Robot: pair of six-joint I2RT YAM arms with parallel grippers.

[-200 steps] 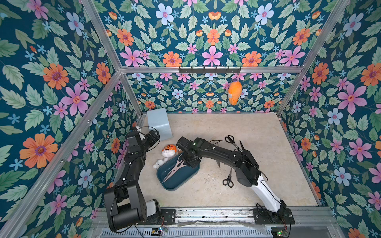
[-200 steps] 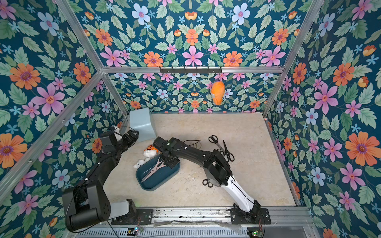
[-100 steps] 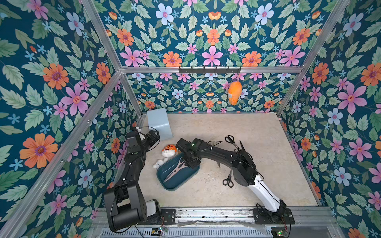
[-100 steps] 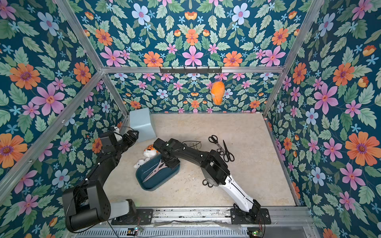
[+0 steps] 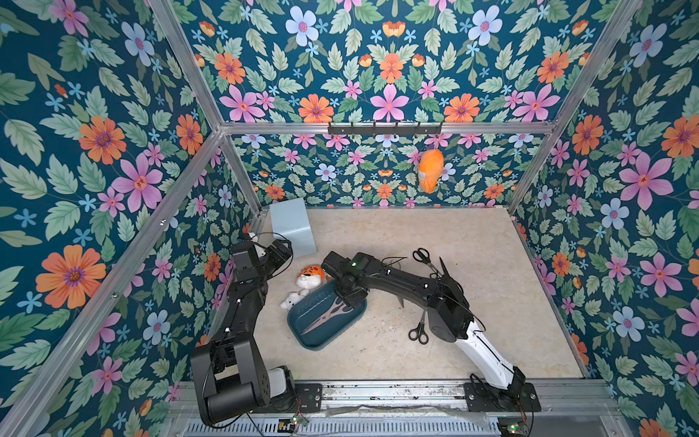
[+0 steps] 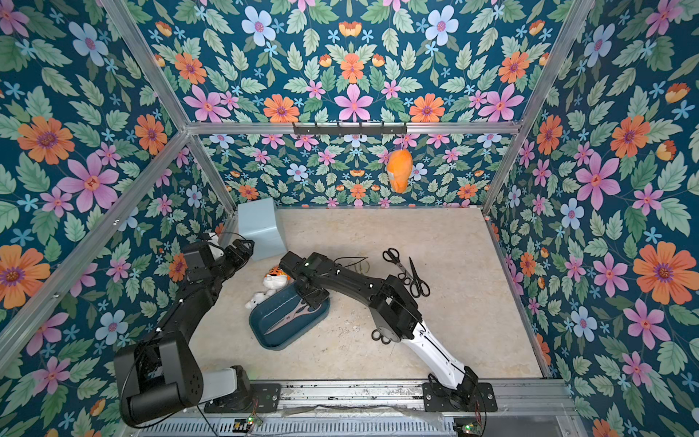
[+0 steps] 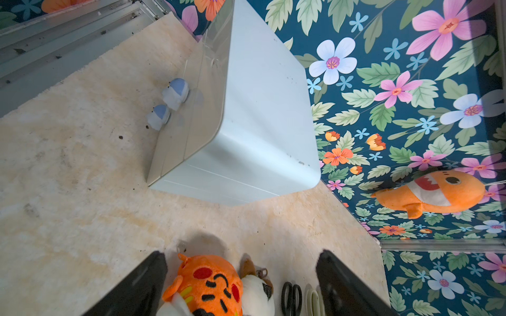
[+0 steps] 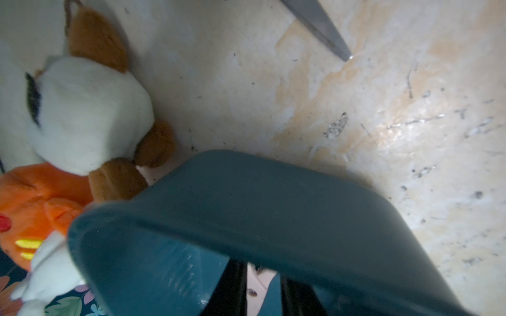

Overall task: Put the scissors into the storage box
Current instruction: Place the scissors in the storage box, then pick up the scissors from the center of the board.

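Observation:
The storage box (image 5: 334,333) (image 6: 297,335) is a shallow dark teal tray near the table's middle left. Pink-handled scissors (image 5: 325,318) (image 6: 288,319) lie slantwise inside it. My right gripper (image 5: 350,299) (image 6: 312,299) (image 8: 264,273) hangs over their handle end, slightly open, with the pink handle between its fingers and a gap on one side. Black scissors (image 5: 425,259) lie behind the right arm, and a small black pair (image 5: 419,329) beside it. My left gripper (image 5: 281,251) (image 7: 241,257) is open and empty near the left wall.
An orange tiger plush (image 5: 312,272) and a white plush (image 5: 293,300) touch the box's left rim. A pale blue block (image 5: 293,227) stands in the back left corner. An orange plush (image 5: 429,172) hangs on the back wall. A grey blade tip (image 8: 317,24) lies past the box.
My right gripper's jaws have parted a little around the pink handle, and the scissors rest in the box. The left arm has not moved.

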